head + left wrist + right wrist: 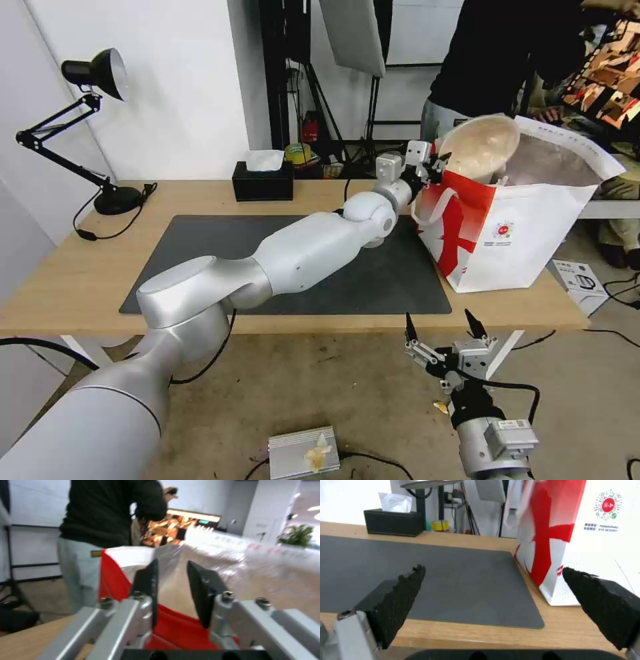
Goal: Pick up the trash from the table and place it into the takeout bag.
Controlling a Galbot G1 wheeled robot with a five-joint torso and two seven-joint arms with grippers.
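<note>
The left arm reaches across the desk point(87, 280) and its dark grey mat point(393, 280) to the upper near corner of the takeout bag point(533, 247), which stands upright on the desk's right end, just beside the mat's edge. The left gripper point(437, 163) sits at the bag's rim, right beside the beige pulp bowl point(480, 143), which is tilted on edge in the bag's open mouth, its pale inside facing the robot and its lower part below the rim. From the head view it is hard to tell whether the fingertips touch the bowl's edge. In the left wrist view the left gripper's fingers point(203, 590) stand a narrow gap apart, with the bag's silver foil lining point(233, 562) and red panel point(176, 630) showing between and beyond them; nothing is visibly pinched in that gap, so they look released rather than clenched. The right gripper point(445, 327) hangs a little above and in front of the desk's front edge, near the bag's corner, its fingers point(396, 600) spread wide and empty; between them the right wrist view shows the mat, the desk's front edge and the bag's white side with its round logo point(608, 505). At the desk's back edge stand a black tissue box point(263, 180) and, far left, a black desk lamp point(93, 73).
</note>
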